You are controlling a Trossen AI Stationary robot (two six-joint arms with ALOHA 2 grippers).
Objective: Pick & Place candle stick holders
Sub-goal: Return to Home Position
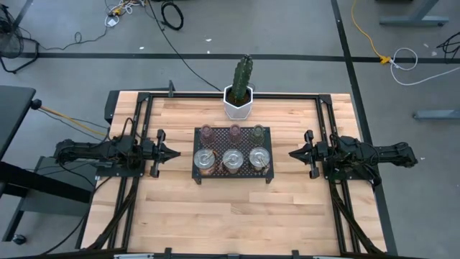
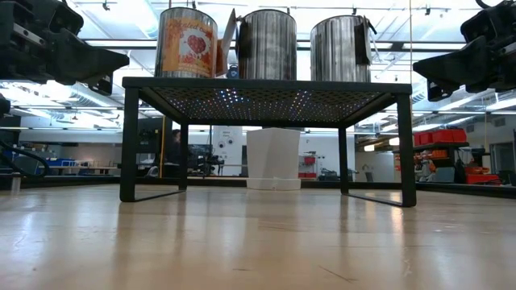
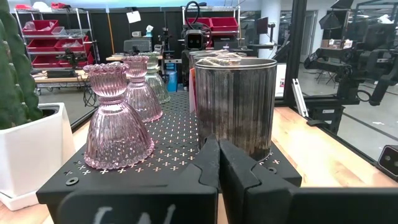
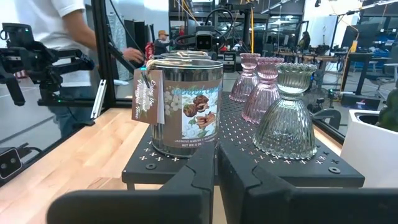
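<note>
Three candle stick holders [image 1: 232, 160] and three candle tins stood on the black mesh shelf [image 1: 232, 178]; left gripper [image 1: 177, 152] and right gripper [image 1: 292, 153] flanked it, apart, fingers pressed together.

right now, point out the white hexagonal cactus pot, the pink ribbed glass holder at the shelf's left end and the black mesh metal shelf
white hexagonal cactus pot [image 1: 238, 110]: high view, white outer wall.
pink ribbed glass holder [image 3: 118, 127]: left wrist view, bell-shaped base.
black mesh metal shelf [image 2: 266, 82]: low view, front rim.
</note>
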